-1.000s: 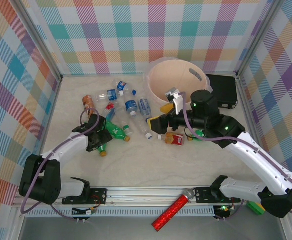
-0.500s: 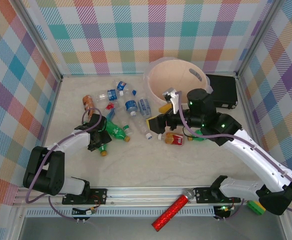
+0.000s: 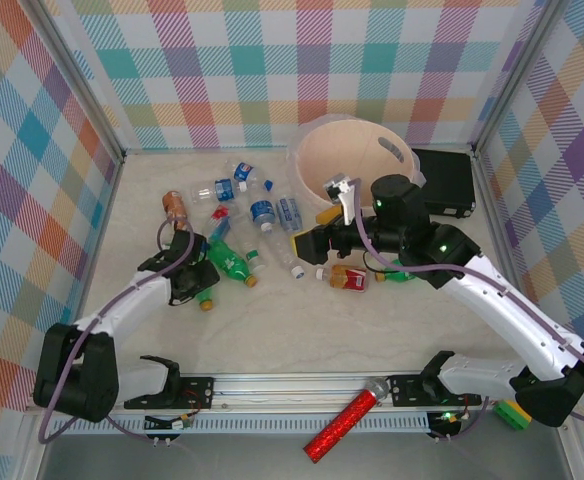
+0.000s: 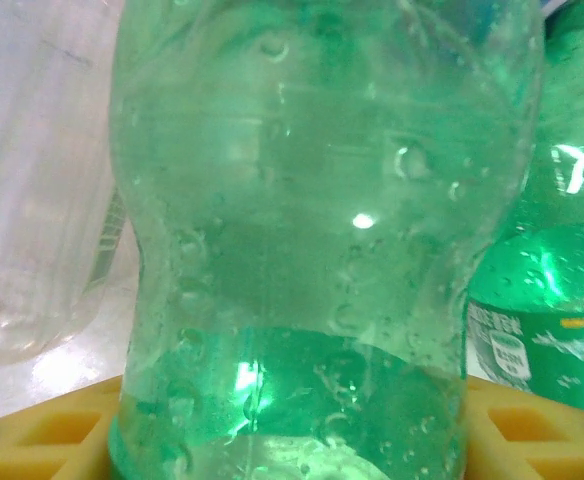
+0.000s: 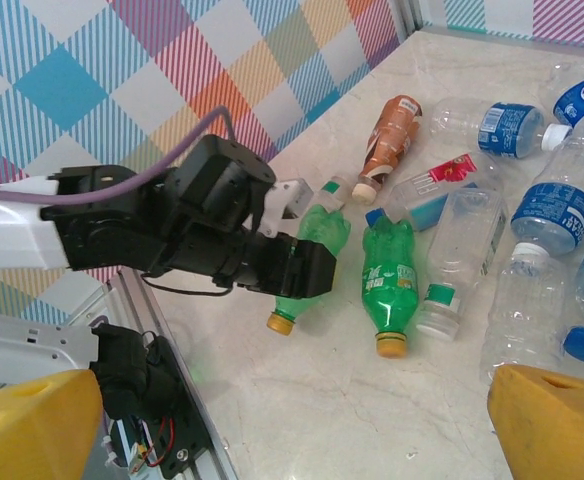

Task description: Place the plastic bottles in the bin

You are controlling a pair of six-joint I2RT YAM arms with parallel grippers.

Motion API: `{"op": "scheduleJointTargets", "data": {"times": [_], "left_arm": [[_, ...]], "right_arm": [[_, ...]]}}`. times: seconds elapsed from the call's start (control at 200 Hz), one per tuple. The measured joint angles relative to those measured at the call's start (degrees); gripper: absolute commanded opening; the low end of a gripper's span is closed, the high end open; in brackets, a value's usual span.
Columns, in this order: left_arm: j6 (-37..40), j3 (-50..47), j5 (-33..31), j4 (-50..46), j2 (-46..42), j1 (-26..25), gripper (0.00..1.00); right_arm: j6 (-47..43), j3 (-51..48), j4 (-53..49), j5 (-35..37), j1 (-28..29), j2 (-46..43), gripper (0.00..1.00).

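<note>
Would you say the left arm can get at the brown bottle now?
Probably, once freed: the brown bottle lies uncovered just beyond the left claw, but that claw straddles a green bottle.

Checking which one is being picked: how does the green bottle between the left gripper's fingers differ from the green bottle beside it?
The first green bottle sits between the left gripper's fingers, its middle hidden by them; the second green bottle lies free on the table, fully in view. The second green bottle shows a printed green label; the first green bottle's visible body is bare. Both lie on their sides with yellow-orange caps.
</note>
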Motion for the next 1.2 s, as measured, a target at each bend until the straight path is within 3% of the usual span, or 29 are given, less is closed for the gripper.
{"op": "scheduleJointTargets", "data": {"times": [0.315,0.61,0.875,1.2], "left_arm": [[1.75,2.69,1.14,-4.59,-11.89,0.0,0.6],[6.1,8.07,2.82,-4.09,-17.07,-0.72,0.6],[9.35,12.59,5.4,-2.89,-17.49,-3.41,0.59],[12.61,27.34,6.91,-1.03,-10.78,-10.6,0.58]], "right_arm": [[0.42,0.17,0.15,0.02,0.0,0.24,0.99],[0.42,0.15,0.17,0.74,0.0,0.2,0.99],[0.39,0.15,0.17,2.01,0.0,-0.94,0.99],[0.42,-0.5,0.48,3.8,0.0,-1.62,0.99]]}}
